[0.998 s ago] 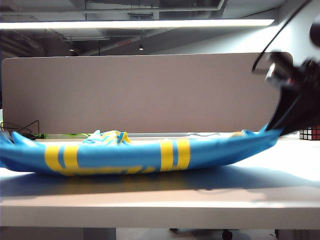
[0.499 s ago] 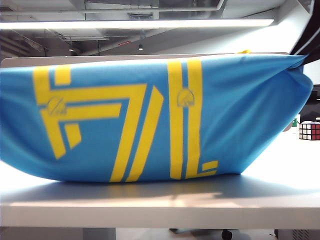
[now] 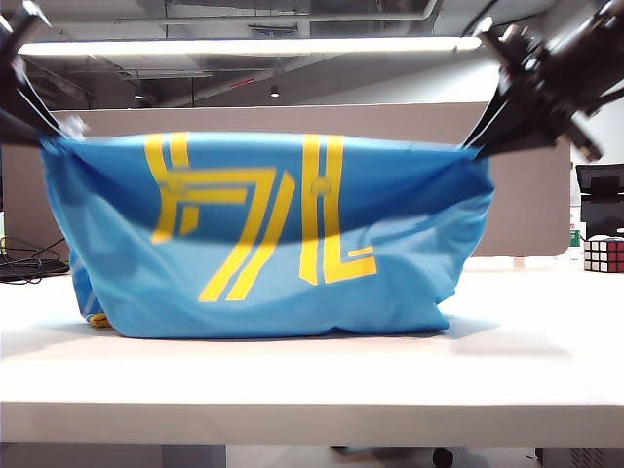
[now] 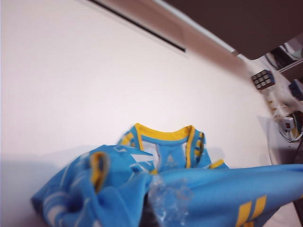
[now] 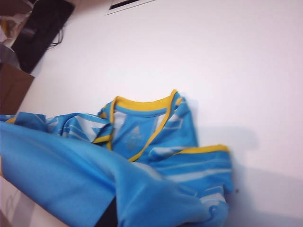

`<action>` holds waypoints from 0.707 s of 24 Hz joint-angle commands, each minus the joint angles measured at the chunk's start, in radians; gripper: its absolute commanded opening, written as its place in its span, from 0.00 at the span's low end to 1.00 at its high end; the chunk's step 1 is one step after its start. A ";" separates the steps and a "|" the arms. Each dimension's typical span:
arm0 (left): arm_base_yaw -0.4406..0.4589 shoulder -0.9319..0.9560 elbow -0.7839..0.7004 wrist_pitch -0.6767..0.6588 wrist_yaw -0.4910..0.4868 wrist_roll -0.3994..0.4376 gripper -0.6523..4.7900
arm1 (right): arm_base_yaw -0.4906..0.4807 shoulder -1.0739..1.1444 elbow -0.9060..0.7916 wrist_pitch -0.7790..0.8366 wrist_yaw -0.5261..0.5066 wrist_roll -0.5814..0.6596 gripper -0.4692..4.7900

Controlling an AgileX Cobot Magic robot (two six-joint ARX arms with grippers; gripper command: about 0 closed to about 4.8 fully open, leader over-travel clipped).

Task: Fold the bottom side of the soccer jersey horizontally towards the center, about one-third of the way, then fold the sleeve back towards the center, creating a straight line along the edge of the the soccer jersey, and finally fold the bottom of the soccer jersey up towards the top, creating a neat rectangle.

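Both pairs of fingers are clamped on the cloth, one at each upper corner of the raised garment. Seen from the exterior camera, the left gripper [image 3: 54,136] sits high at the left edge, black and blurred, pinching the top left corner of the sky-blue soccer jersey with yellow bars and yellow lettering [image 3: 273,234]. The right gripper [image 3: 478,146] comes in from the upper right on a dark arm and pinches the top right corner. Between them the fabric hangs like a curtain, its lettered blue face toward the camera, the top edge sagging slightly in the middle. Its lower part rests bunched on the white table [image 3: 312,380]. A grey partition panel [image 3: 526,185] stands behind, and a small Rubik's cube [image 3: 603,254] sits on the table far to the right.

From the left wrist camera, the jersey [image 4: 156,189] lies crumpled on the white table [image 4: 94,80], its yellow V-shaped collar [image 4: 161,135] facing up, white brush strokes showing on the folds. The fingers themselves are hidden under the cloth near the lens. The cube [image 4: 263,79] shows at the far edge.

From the right wrist camera, the same jersey [image 5: 142,161] spreads over the table [image 5: 227,61], collar [image 5: 142,106] open, a yellow-trimmed sleeve edge [image 5: 203,150] beside it. A plain blue fold covers the fingers.
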 commanded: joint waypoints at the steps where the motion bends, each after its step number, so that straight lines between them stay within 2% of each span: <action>1: -0.022 0.216 0.139 0.152 -0.003 0.003 0.11 | -0.008 0.170 0.143 0.072 0.009 0.003 0.08; 3: -0.030 0.313 0.206 0.212 -0.005 0.006 0.11 | -0.010 0.246 0.205 0.119 0.009 0.003 0.08; 4: -0.037 0.361 0.241 0.249 -0.007 0.005 0.13 | -0.012 0.285 0.236 0.157 0.004 0.003 0.14; 5: -0.037 0.397 0.266 0.277 -0.007 0.005 0.21 | -0.014 0.313 0.260 0.188 -0.001 0.003 0.24; 7: -0.037 0.457 0.316 0.310 -0.011 0.005 0.51 | -0.021 0.365 0.317 0.241 -0.001 0.008 0.58; 9: -0.032 0.501 0.377 0.311 -0.009 0.005 0.81 | -0.035 0.399 0.397 0.238 -0.003 0.011 0.80; 15: -0.009 0.461 0.420 0.326 0.058 0.005 0.82 | -0.079 0.356 0.497 0.171 -0.101 0.021 0.79; 17: -0.006 0.423 0.420 0.301 0.077 0.006 0.79 | -0.082 0.307 0.497 0.091 -0.110 0.011 0.78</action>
